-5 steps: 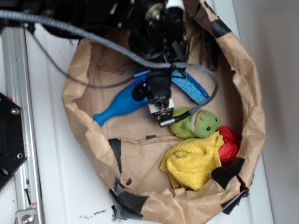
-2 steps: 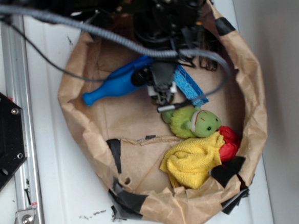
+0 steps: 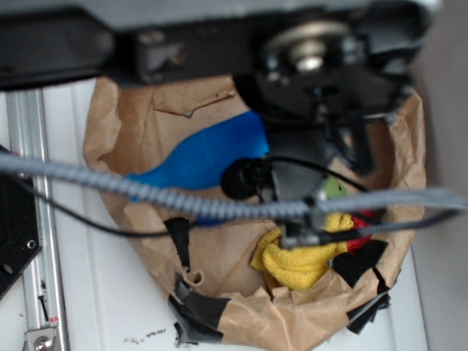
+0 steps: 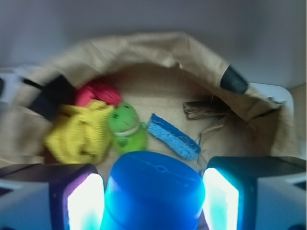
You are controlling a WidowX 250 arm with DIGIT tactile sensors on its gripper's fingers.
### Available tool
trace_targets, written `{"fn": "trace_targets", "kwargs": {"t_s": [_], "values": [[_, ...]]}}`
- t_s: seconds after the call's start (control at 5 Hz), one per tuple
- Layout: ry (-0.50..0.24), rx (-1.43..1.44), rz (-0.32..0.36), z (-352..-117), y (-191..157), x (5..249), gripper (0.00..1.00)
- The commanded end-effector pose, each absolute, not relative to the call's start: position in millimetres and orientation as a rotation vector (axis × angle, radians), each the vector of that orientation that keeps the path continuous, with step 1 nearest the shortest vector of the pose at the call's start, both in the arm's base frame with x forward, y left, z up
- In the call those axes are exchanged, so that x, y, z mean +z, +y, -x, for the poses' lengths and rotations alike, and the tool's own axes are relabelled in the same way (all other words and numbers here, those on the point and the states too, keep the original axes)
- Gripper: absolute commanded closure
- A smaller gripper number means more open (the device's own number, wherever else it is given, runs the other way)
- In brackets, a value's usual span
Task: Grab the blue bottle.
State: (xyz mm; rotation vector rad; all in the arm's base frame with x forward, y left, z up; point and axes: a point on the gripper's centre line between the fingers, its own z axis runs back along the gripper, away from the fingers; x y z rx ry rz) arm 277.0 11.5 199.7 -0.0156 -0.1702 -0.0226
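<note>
The blue bottle [image 3: 209, 157] is lifted above the floor of the brown paper bag [image 3: 126, 127], its narrow neck pointing left. In the wrist view its wide body [image 4: 153, 187] fills the gap between my two lit fingers [image 4: 84, 201] and touches both. My gripper [image 4: 152, 203] is shut on the bottle. In the exterior view the dark arm hides the gripper itself and looms large and blurred over the top of the bag.
In the bag lie a green plush [image 4: 125, 125], a yellow cloth [image 4: 79, 134], a red thing [image 4: 98, 91] and a flat blue sponge [image 4: 172, 136]. A grey cable [image 3: 98, 185] crosses the bag. A metal rail [image 3: 28, 158] and a black plate [image 3: 4, 216] stand at the left.
The arm has risen toward the exterior camera with the bottle in it. The bottle has left the bag floor and looks larger; the arm now hides the sponge and most of the plush.
</note>
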Motion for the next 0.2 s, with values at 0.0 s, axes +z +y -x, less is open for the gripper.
{"fn": "trace_targets", "kwargs": {"t_s": [0.0], "values": [[-0.284, 0.146, 0.056, -263.1, -10.6, 233.7, 1.00]]}}
